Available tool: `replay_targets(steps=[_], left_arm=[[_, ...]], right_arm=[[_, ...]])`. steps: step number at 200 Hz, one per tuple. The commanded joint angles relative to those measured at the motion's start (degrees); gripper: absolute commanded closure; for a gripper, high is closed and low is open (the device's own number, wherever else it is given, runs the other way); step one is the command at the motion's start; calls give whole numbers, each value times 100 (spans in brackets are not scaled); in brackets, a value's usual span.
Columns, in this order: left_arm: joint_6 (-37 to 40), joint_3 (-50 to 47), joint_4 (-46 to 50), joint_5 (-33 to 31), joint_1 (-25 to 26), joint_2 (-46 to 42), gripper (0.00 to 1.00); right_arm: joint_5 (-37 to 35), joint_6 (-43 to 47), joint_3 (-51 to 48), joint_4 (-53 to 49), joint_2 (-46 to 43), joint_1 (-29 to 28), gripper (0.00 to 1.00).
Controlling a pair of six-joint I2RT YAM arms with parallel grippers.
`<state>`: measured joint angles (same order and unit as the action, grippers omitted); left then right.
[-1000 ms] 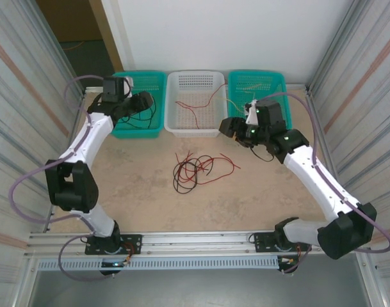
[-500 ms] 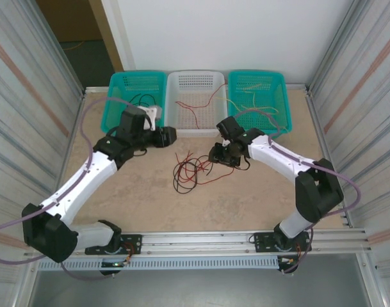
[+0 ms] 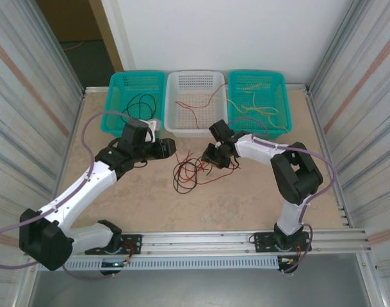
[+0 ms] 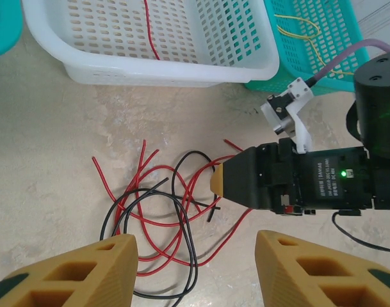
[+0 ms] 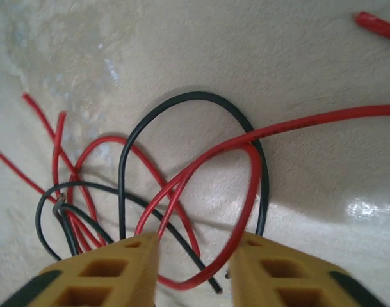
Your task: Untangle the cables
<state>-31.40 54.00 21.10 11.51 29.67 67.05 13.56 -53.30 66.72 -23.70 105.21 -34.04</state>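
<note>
Starting at the left, a teal perforated plastic basket [image 3: 109, 112] holds a thin black cable [image 3: 140, 102]. The left fingers [image 4: 86, 268] hang spread wide and hold nothing, above the beige speckled surface [image 3: 246, 198] just left of the tangle. A white perforated basket [image 3: 185, 131] holds a red cable [image 3: 191, 109]. The tangled red and black cables [image 3: 187, 173] lie on the surface in front of it. The right fingers [image 5: 105, 275] sit low over the tangle's right loops, parted, with strands running between them unpinched. A second teal basket [image 3: 286, 105] holds yellow cables [image 3: 252, 105].
</note>
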Motion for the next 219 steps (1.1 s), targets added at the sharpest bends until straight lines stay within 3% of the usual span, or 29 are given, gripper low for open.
replay_targets(steps=[1,12,94,147,219], left_arm=[[-65,-167,-88,-14,21,-242,48],[-50,-196,-96,-3,21,-277,47],[-124,-190,-689,249,81,-122,40],[71,81,-969,427,541,49,33],[-291,-12,-1599,652,711,256,34]], right_arm=[[52,-78,98,15,163,47,91],[6,14,164,-81,92,15,100],[-1103,2042,810,-1153,-2136,-900,100],[-870,2473,995,-974,-3079,-1062,100],[-372,2569,1386,-959,-3182,-1087,100]])
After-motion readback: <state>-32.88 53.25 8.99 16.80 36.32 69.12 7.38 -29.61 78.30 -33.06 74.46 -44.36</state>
